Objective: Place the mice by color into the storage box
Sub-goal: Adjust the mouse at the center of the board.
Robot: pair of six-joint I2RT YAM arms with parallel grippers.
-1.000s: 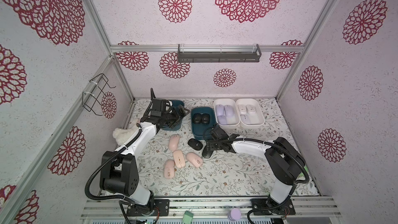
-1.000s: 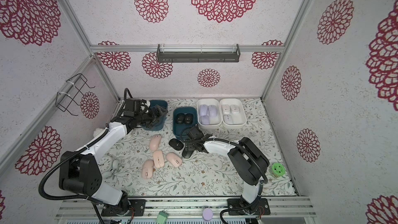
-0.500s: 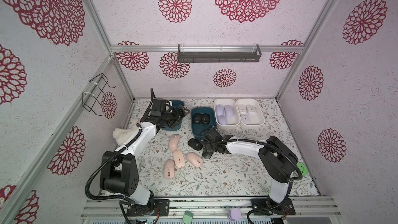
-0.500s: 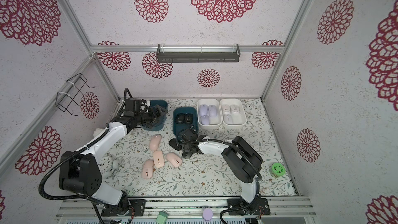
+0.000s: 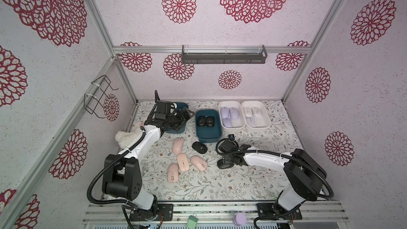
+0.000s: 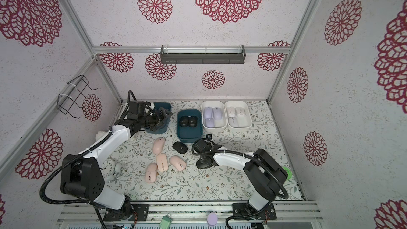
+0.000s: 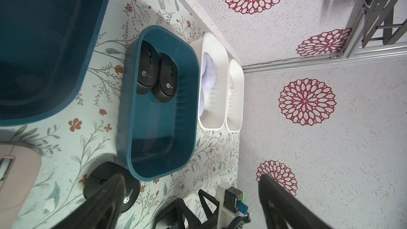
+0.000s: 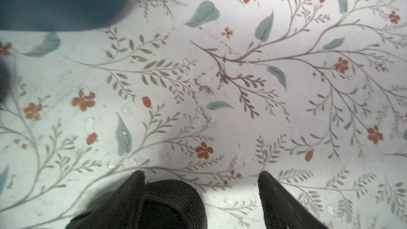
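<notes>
Right jaws stood apart, unclamped, straddling a black mouse [image 8: 169,203] on the counter [image 8: 220,84]. The mouse lay off-centre, against one finger [image 8: 130,197] with a clear gap to the other [image 8: 277,199]. Its long axis appeared to run across the gap between the fingers, so closure would fall along its length. The teal box [image 5: 208,135] holding two black mice sat near, toward the back wall. Left jaws were spread and empty, farther off by the other teal box [image 5: 176,129].
</notes>
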